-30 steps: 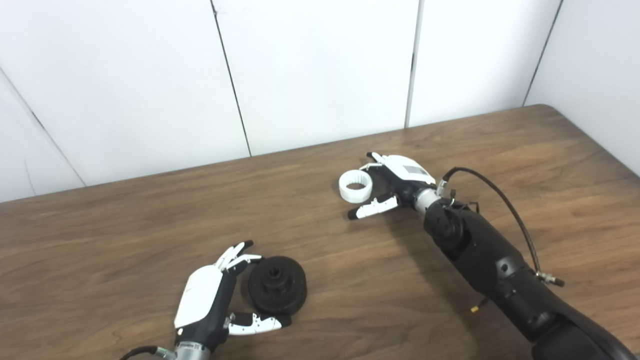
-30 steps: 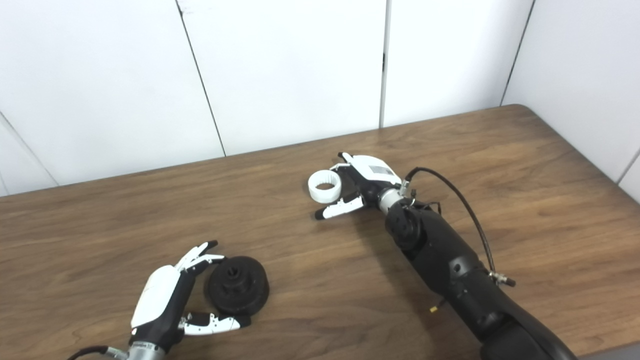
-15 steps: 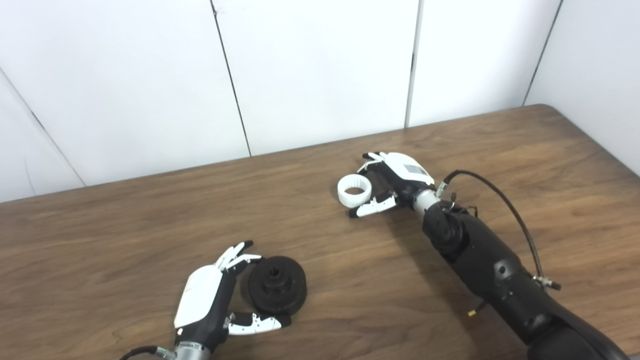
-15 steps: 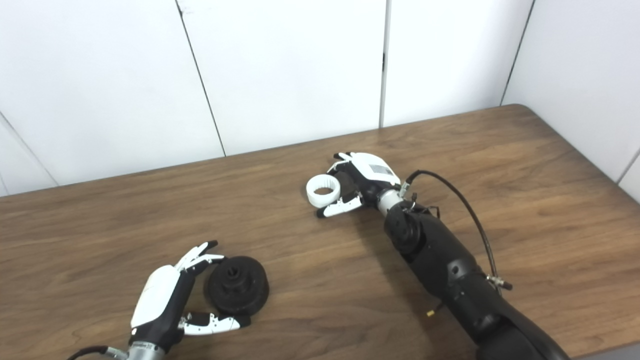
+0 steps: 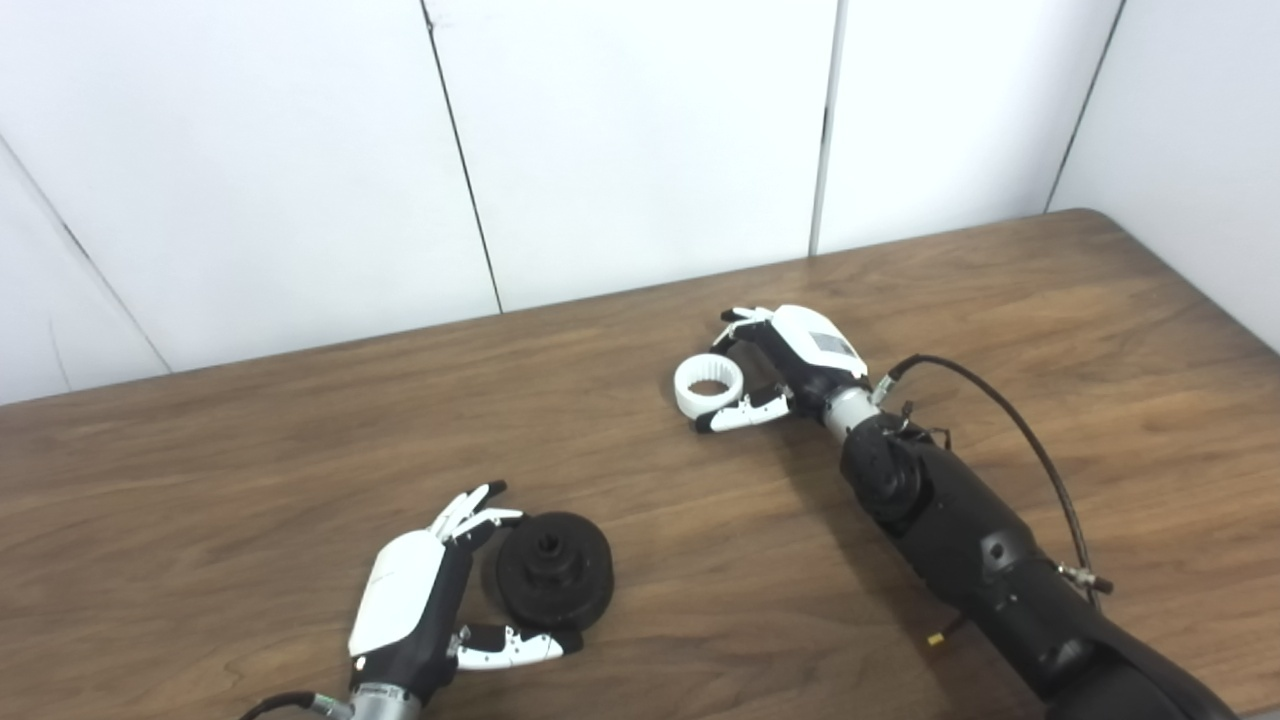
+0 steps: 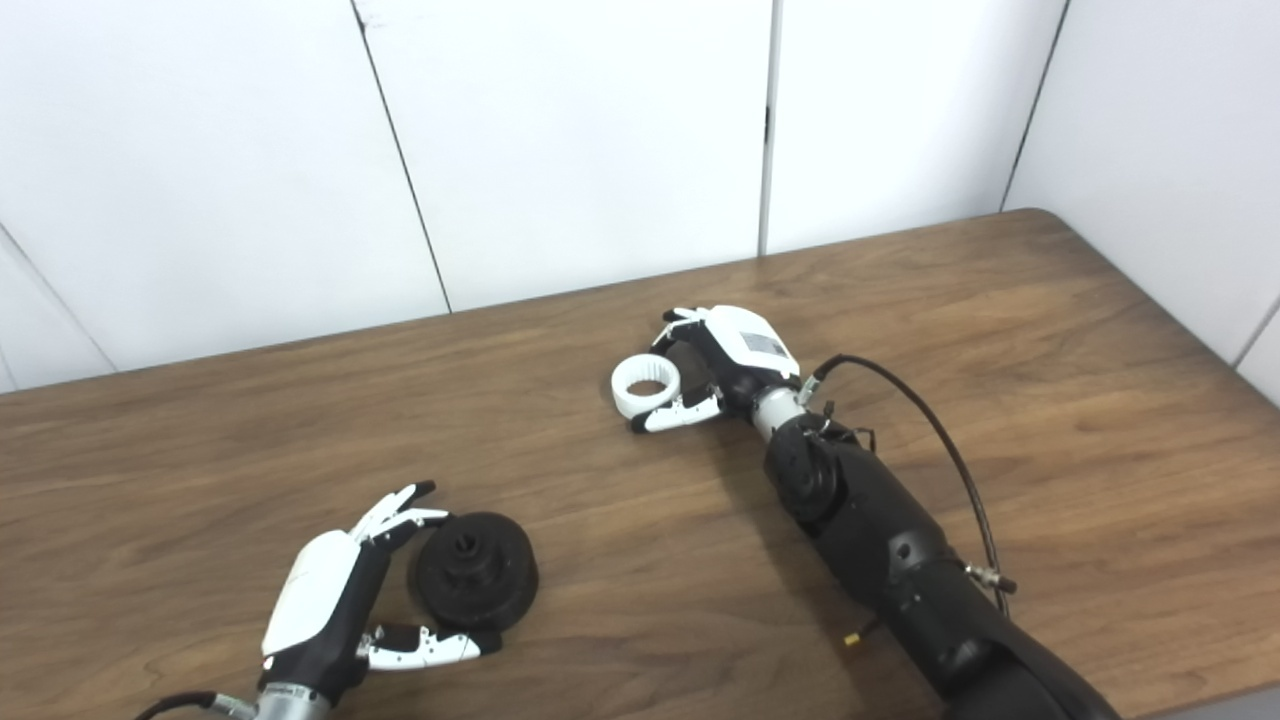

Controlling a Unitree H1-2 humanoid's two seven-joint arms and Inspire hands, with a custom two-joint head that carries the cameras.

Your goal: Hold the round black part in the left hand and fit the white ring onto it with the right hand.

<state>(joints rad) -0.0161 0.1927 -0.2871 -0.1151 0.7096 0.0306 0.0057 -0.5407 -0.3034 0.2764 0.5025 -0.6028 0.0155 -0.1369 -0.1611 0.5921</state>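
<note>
my left hand (image 5: 415,600) sits low near the table's (image 5: 250,470) front edge, fingers and thumb spread apart around the round black part (image 5: 553,582). the part lies flat on the wood between my fingers (image 5: 470,515) above and my thumb below; whether they touch its rim i cannot tell, and it has not left the table.

my right hand (image 5: 790,365) is farther back, past the middle of the table, curled partway around the white ring (image 5: 709,384). the thumb lies just under the ring and the fingers arc over its far side. the ring rests on the wood, and i cannot tell whether the grip has closed on it.

the right eye view shows a touch more of the gap between my right thumb (image 6: 675,414) and the ring's lower rim; the left eye view shows my left thumb's tip reaching just beyond the black part's near edge. a black cable (image 6: 930,430) loops off my right forearm.

the ring and the black part are well apart, with bare wood between them. the table's rounded far right corner and the white wall panels (image 5: 620,130) stand behind, away from both hands.
</note>
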